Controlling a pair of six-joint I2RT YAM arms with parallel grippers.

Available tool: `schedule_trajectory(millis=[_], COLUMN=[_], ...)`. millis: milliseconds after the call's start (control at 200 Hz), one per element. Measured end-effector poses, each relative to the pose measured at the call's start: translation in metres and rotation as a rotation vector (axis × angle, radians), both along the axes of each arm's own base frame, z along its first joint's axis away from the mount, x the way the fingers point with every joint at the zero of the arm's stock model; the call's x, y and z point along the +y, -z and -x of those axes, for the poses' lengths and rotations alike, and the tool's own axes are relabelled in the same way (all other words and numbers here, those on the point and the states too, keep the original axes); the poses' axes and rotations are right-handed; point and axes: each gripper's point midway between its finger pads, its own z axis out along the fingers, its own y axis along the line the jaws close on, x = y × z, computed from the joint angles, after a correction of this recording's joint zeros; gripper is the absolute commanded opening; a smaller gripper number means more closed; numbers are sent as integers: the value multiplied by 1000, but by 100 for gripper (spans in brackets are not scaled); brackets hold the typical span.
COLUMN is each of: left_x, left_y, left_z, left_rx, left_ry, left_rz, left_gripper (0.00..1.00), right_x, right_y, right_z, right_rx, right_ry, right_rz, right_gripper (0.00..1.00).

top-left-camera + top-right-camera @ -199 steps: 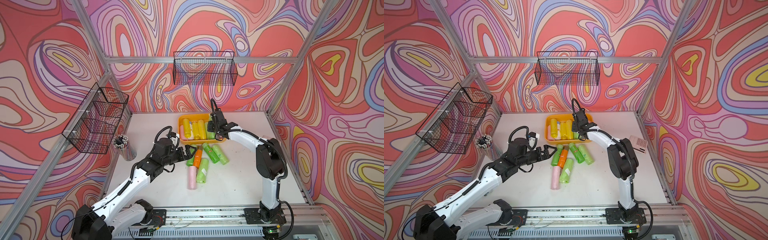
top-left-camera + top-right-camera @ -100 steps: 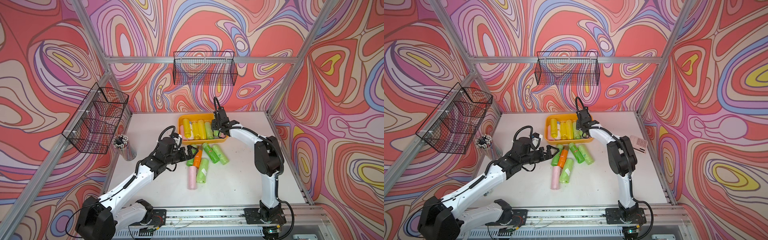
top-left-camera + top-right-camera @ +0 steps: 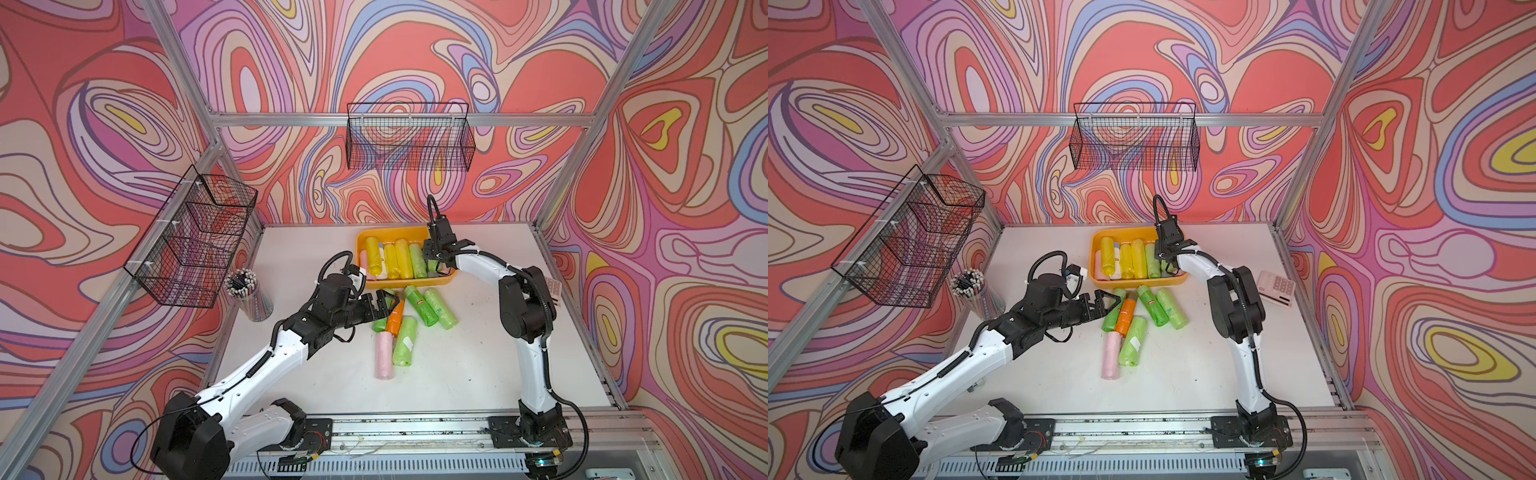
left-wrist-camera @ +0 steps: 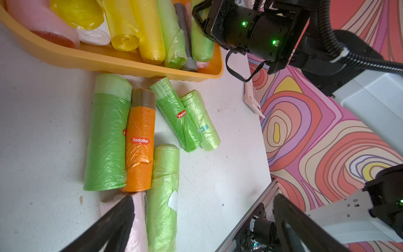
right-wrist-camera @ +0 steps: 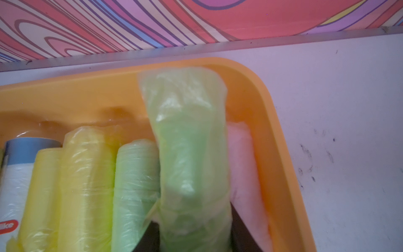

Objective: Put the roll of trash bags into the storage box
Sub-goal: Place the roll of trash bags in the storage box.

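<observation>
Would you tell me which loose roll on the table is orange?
The grey-tipped orange roll, Sodolike-labelled; the other loose rolls are green or pink.

In both top views the right tool (image 3: 435, 266) points down into the storage box (image 3: 405, 282) at 12 o'clock on the surface (image 3: 478, 365). Its wrist body hides the fingertips and most of the pale green roll (image 5: 187, 152) clamped between them. In the right wrist view that roll is blurred. The fingers (image 5: 149, 239) appear only as dark wedges. The frame edge cuts off every roll's near end and one red label.

In the left wrist view the left tool (image 4: 205, 220) is cropped, and one finger covers part of the pink roll (image 4: 140, 220).

In a top view the right arm masks most of the calculator (image 3: 555, 291) at 3 o'clock. The sticks in the cup (image 3: 253, 299) at 9 o'clock are too small to identify.
</observation>
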Motion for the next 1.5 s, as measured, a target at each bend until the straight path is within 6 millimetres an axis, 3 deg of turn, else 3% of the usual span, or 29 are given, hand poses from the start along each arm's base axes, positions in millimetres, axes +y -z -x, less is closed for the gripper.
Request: schedule_trajectory(millis=[225, 356, 411, 691, 781, 896, 1007, 1112, 1272, 1502], left_x=[-3, -5, -5, -5, -4, -3, -3, -2, 3, 11], left_y=[2, 2, 2, 2, 3, 3, 2, 2, 12, 20], left_z=[-3, -4, -4, -4, -4, -5, -6, -5, 0, 4], left_rx=[10, 10, 10, 5, 0, -5, -10, -12, -6, -12], left_ry=[4, 6, 6, 9, 8, 6, 3, -1, -10, -29], left_rz=[-6, -6, -7, -12, -17, -22, -23, -24, -34, -54], left_gripper=[100, 100, 100, 100, 100, 100, 100, 100, 100, 100], right_x=[1, -2, -3, -1, -1, 0, -1, -2, -4, -5], right_y=[3, 4, 4, -1, -19, -57, -95, -113, -110, -87], right_z=[-7, -7, -7, -1, 6, 16, 35, 63, 102, 158], right_rx=[-1, 4, 3, 14, 0, -51, -113, -143, -118, -25], right_ry=[-3, -5, 0, -25, -34, -44, -60, -86, -124, -175], right_rz=[13, 35, 37, 29, 2, -46, -113, -181, -254, -345], right_gripper=[45, 75, 81, 93, 97, 98, 98, 98, 98, 97])
